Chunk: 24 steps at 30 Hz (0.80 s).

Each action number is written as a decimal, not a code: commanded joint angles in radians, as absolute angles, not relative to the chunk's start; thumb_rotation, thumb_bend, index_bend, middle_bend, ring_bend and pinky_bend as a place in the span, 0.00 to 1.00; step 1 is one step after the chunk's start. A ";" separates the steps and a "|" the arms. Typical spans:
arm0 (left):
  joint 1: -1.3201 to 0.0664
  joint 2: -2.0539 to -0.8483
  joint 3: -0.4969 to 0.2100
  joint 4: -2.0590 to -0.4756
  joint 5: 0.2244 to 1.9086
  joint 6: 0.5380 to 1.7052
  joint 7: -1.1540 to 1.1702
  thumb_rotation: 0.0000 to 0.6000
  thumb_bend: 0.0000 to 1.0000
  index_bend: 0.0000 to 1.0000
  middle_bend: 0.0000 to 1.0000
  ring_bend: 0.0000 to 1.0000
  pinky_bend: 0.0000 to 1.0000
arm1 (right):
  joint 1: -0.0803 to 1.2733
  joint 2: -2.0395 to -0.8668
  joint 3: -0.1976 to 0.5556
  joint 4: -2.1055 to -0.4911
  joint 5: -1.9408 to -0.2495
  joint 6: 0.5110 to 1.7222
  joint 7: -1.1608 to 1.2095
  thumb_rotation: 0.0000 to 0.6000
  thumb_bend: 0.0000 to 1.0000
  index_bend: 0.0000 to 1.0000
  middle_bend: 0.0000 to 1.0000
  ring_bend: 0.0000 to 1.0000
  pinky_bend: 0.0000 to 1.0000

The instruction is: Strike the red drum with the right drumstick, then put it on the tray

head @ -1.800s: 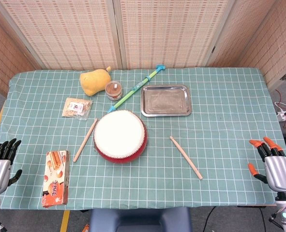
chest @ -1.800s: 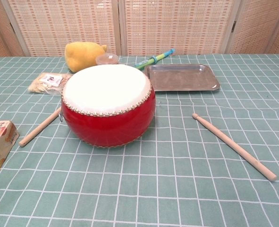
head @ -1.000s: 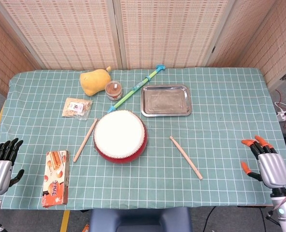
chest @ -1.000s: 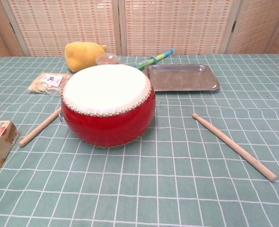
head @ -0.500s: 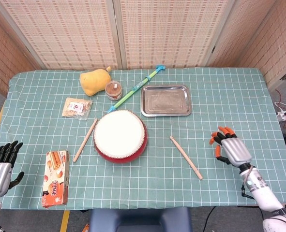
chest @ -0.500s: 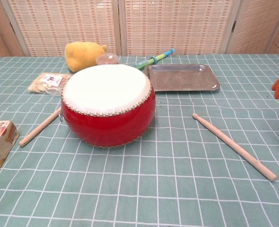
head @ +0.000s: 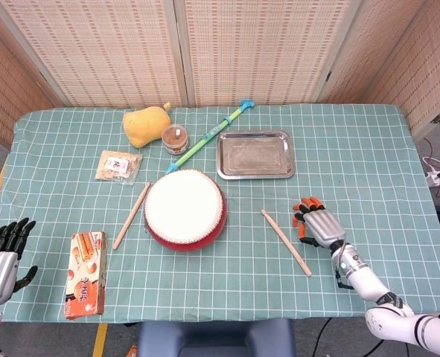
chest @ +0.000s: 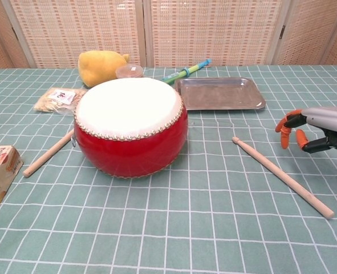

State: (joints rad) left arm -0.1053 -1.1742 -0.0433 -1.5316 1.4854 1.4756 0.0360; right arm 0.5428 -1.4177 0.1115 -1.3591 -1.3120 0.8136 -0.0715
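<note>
While the right hand [head: 320,224] with orange fingertips hovers empty, fingers loosely curved and apart, just right of the plain wooden right drumstick [head: 286,242], that stick lies flat on the green checked tablecloth [head: 354,163] at centre right of the head view; the round red drum [head: 185,209] sits mid-frame, the shiny metal tray [head: 254,155] above it, and the left hand [head: 0,256] waits empty with fingers spread at lower left

Red drum [head: 184,210] with white skin, green white-checked tablecloth [head: 354,149], silver tray [head: 254,155], orange-tipped right hand [head: 318,223]
</note>
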 commanded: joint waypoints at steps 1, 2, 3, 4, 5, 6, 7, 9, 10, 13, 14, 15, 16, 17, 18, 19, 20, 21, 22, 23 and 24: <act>-0.108 -1.176 -0.043 -1.530 1.488 1.472 0.035 1.00 0.24 0.05 0.03 0.00 0.05 | 0.554 -1.441 0.103 -1.330 -1.320 0.812 -0.073 0.63 0.90 0.45 0.15 0.00 0.00; -0.109 -1.177 -0.042 -1.529 1.490 1.471 0.034 1.00 0.24 0.05 0.03 0.00 0.05 | 0.558 -1.449 0.101 -1.321 -1.322 0.813 -0.071 0.64 0.90 0.45 0.15 0.00 0.00; -0.110 -1.178 -0.042 -1.528 1.490 1.470 0.033 1.00 0.24 0.05 0.03 0.00 0.05 | 0.560 -1.454 0.099 -1.315 -1.324 0.812 -0.068 0.64 0.90 0.45 0.15 0.00 0.00; -0.110 -1.179 -0.043 -1.527 1.490 1.470 0.032 1.00 0.24 0.05 0.03 0.00 0.05 | 0.563 -1.461 0.097 -1.306 -1.326 0.811 -0.064 0.64 0.90 0.45 0.15 0.00 0.00; -0.111 -1.180 -0.043 -1.526 1.490 1.470 0.031 1.00 0.24 0.05 0.03 0.00 0.05 | 0.567 -1.466 0.096 -1.299 -1.327 0.809 -0.062 0.64 0.90 0.45 0.15 0.00 0.00; -0.111 -1.180 -0.043 -1.525 1.490 1.469 0.031 1.00 0.24 0.05 0.03 0.00 0.05 | 0.570 -1.471 0.096 -1.293 -1.328 0.807 -0.058 0.64 0.90 0.45 0.15 0.00 0.00; -0.112 -1.180 -0.043 -1.523 1.491 1.468 0.031 1.00 0.24 0.05 0.03 0.00 0.05 | 0.574 -1.477 0.096 -1.285 -1.328 0.804 -0.051 0.64 0.90 0.45 0.15 0.00 0.00; -0.112 -1.181 -0.042 -1.520 1.490 1.465 0.030 1.00 0.24 0.05 0.03 0.00 0.05 | 0.582 -1.486 0.097 -1.273 -1.332 0.802 -0.045 0.64 0.90 0.45 0.15 0.00 0.00; -0.112 -1.181 -0.043 -1.519 1.488 1.464 0.028 1.00 0.24 0.05 0.03 0.00 0.05 | 0.587 -1.492 0.096 -1.264 -1.335 0.800 -0.043 0.64 0.90 0.45 0.15 0.00 0.00; -0.113 -1.183 -0.043 -1.516 1.486 1.462 0.026 1.00 0.24 0.05 0.03 0.00 0.05 | 0.602 -1.510 0.095 -1.244 -1.338 0.790 -0.043 0.64 0.90 0.45 0.15 0.00 0.00; -0.113 -1.185 -0.043 -1.514 1.486 1.462 0.025 1.00 0.24 0.05 0.03 0.00 0.05 | 0.606 -1.515 0.094 -1.239 -1.338 0.787 -0.043 0.63 0.90 0.45 0.15 0.00 0.00; -0.113 -1.186 -0.043 -1.513 1.485 1.461 0.025 1.00 0.24 0.05 0.03 0.00 0.05 | 0.612 -1.521 0.093 -1.232 -1.338 0.781 -0.044 0.63 0.90 0.44 0.14 0.00 0.00; -0.113 -1.187 -0.043 -1.512 1.484 1.460 0.024 1.00 0.24 0.05 0.03 0.00 0.05 | 0.615 -1.524 0.093 -1.230 -1.337 0.777 -0.046 0.64 0.90 0.43 0.14 0.00 0.00; -0.113 -1.188 -0.041 -1.509 1.483 1.457 0.023 1.00 0.24 0.05 0.03 0.00 0.05 | 0.621 -1.529 0.094 -1.227 -1.335 0.772 -0.048 0.64 0.90 0.43 0.13 0.00 0.00; -0.113 -1.188 -0.040 -1.508 1.483 1.455 0.022 1.00 0.24 0.05 0.03 0.00 0.05 | 0.625 -1.533 0.095 -1.226 -1.335 0.770 -0.046 0.64 0.90 0.42 0.13 0.00 0.00; -0.113 -1.188 -0.039 -1.505 1.481 1.452 0.022 1.00 0.24 0.05 0.03 0.00 0.05 | 0.629 -1.539 0.096 -1.226 -1.336 0.769 -0.042 0.63 0.90 0.42 0.13 0.00 0.00; -0.113 -1.188 -0.039 -1.504 1.480 1.451 0.022 1.00 0.24 0.05 0.03 0.00 0.05 | 0.633 -1.543 0.095 -1.227 -1.338 0.768 -0.038 0.64 0.90 0.42 0.13 0.00 0.00; -0.113 -1.188 -0.040 -1.503 1.478 1.450 0.022 1.00 0.24 0.05 0.03 0.00 0.05 | 0.636 -1.546 0.096 -1.228 -1.340 0.767 -0.034 0.64 0.90 0.41 0.13 0.00 0.00; -0.113 -1.188 -0.040 -1.501 1.476 1.449 0.021 1.00 0.24 0.05 0.03 0.00 0.05 | 0.642 -1.550 0.095 -1.231 -1.343 0.763 -0.030 0.64 0.90 0.41 0.13 0.00 0.00; -0.113 -1.189 -0.040 -1.501 1.475 1.448 0.021 1.00 0.24 0.05 0.03 0.00 0.05 | 0.646 -1.553 0.094 -1.234 -1.346 0.760 -0.029 0.64 0.90 0.41 0.13 0.00 0.00; -0.114 -1.189 -0.041 -1.500 1.475 1.448 0.020 1.00 0.24 0.05 0.03 0.00 0.05 | 0.650 -1.556 0.094 -1.237 -1.350 0.760 -0.027 0.63 0.90 0.41 0.13 0.00 0.00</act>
